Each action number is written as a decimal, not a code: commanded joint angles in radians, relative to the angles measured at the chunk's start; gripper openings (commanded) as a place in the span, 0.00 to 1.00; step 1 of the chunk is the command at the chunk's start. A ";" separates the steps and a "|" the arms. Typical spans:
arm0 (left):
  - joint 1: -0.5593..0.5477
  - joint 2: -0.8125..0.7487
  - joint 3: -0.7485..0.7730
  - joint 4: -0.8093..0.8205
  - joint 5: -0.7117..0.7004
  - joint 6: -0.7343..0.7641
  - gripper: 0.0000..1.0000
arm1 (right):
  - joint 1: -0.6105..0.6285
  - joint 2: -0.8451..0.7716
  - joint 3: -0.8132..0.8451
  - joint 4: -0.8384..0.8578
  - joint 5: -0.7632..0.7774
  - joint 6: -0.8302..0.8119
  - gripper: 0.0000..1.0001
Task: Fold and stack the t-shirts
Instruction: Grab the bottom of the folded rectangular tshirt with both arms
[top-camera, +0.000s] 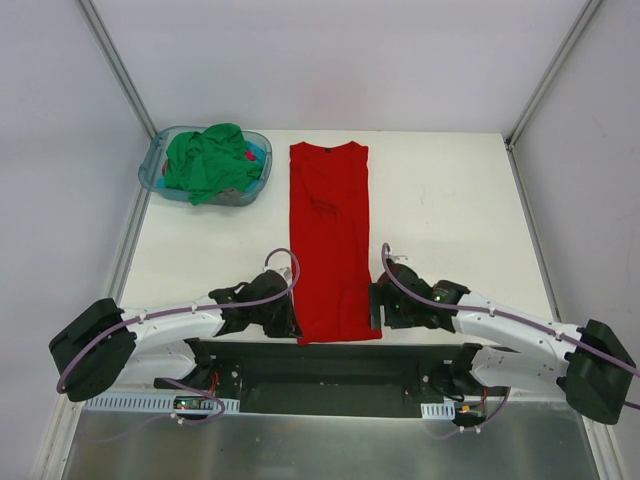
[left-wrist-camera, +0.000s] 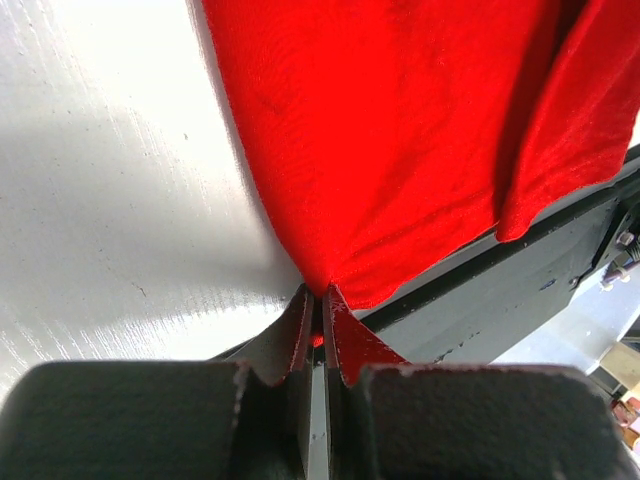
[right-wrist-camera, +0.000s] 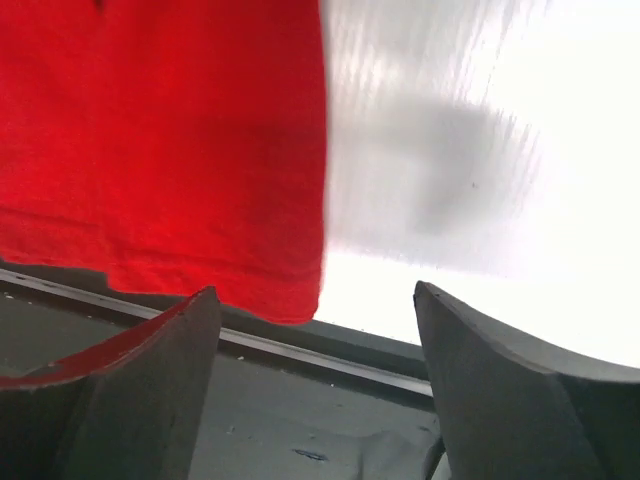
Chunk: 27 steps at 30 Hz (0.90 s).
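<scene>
A red t-shirt (top-camera: 331, 235) lies folded into a long narrow strip down the middle of the white table, collar at the far end, hem hanging at the near edge. My left gripper (top-camera: 290, 322) is shut on the shirt's near left hem corner (left-wrist-camera: 322, 290). My right gripper (top-camera: 377, 308) is open beside the near right hem corner (right-wrist-camera: 300, 300), which lies between and beyond its fingers, not held. The red cloth fills the upper middle and right of the left wrist view (left-wrist-camera: 400, 130) and the left of the right wrist view (right-wrist-camera: 160, 140).
A clear blue basket (top-camera: 157, 169) at the far left holds a crumpled green t-shirt (top-camera: 208, 160) with other coloured cloth under it. The table's near edge with a dark metal rail (top-camera: 330, 352) runs just under both grippers. Enclosure walls stand left and right.
</scene>
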 joint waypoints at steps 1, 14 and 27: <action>-0.013 -0.002 -0.024 -0.061 0.005 0.002 0.00 | -0.015 -0.061 -0.070 0.040 -0.053 0.117 0.79; -0.013 -0.007 -0.029 -0.063 0.013 -0.012 0.00 | -0.026 0.050 -0.106 0.093 -0.145 0.162 0.45; -0.014 -0.050 -0.075 -0.063 0.019 -0.046 0.00 | -0.015 -0.010 -0.251 0.228 -0.277 0.286 0.01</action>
